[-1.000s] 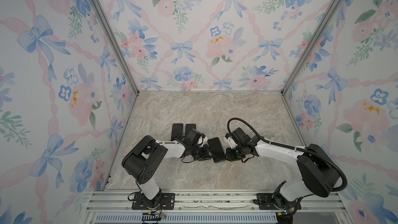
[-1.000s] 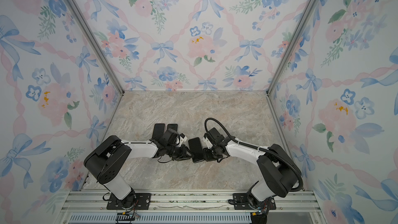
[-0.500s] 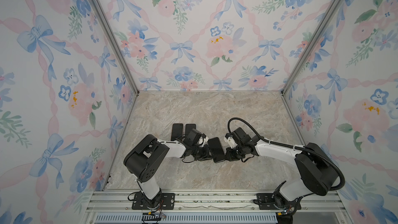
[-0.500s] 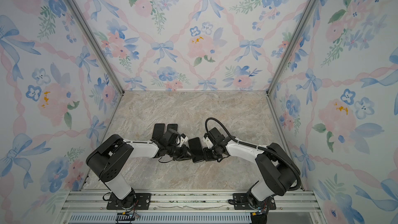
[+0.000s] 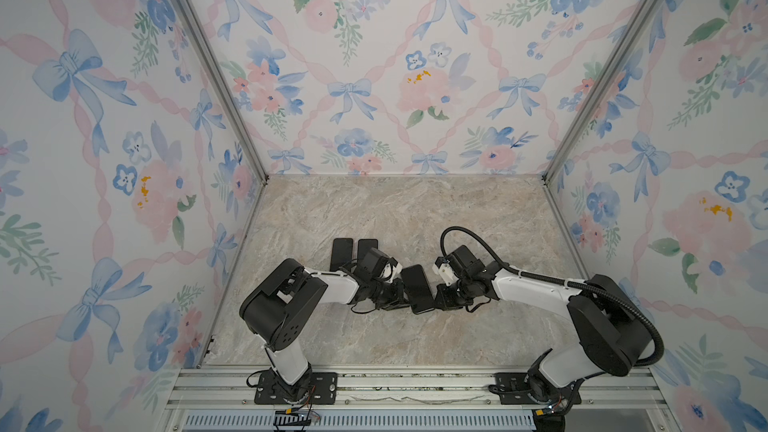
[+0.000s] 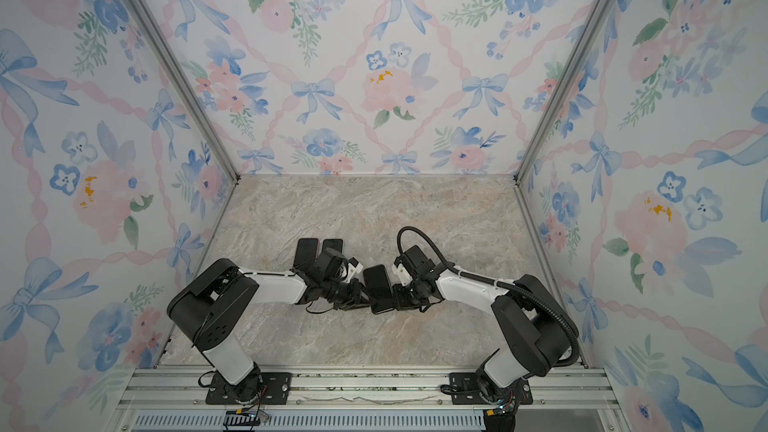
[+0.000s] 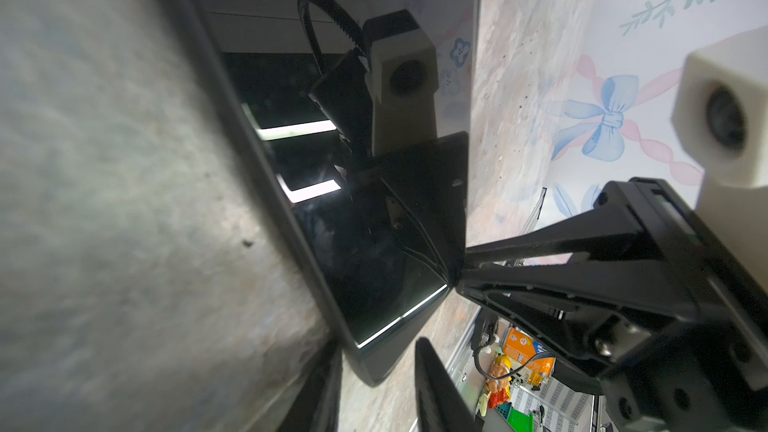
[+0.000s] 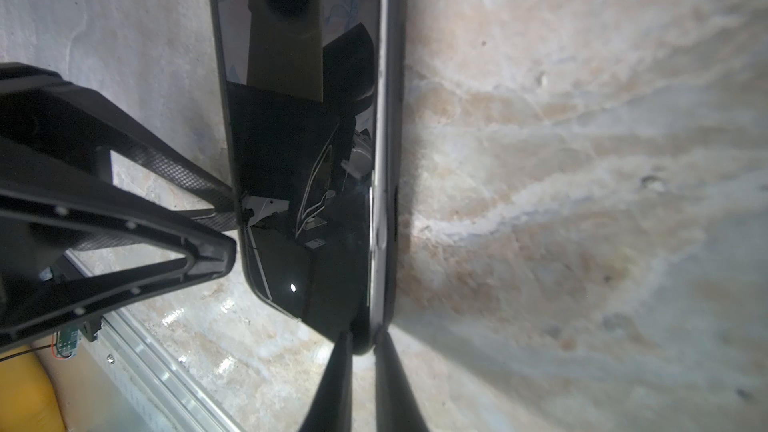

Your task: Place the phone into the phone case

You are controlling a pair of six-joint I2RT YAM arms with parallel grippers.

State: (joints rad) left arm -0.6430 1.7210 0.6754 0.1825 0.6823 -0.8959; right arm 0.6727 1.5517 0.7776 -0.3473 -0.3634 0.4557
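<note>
The phone (image 5: 417, 288) sits toward the front-ctr of the desk (image 5: 374, 209), btwn the two arms, glossy screen facing up & its long side running roughly front to back in both top views. The right tool (image 5: 434, 303) reaches in from the right & is clenched on the phone's edge near its front end. In the right wrist view its fingers (image 8: 332, 380) press on either face of the thin edge, no gap seen. The left tool (image 5: 405, 303) meets the opposite edge. In the left wrist view its jaws stand either side of the phone's corner w/ a strip of desk showing beside one finger, so it's unclear if it grips or only brackets the phone. Whether the phone rests on the desk or is raised off it can't be told. Two black slabs (image 5: 341, 252) lie side by side on the desk just behind the left tool, apart from the phone; can't tell if either is the case.
</note>
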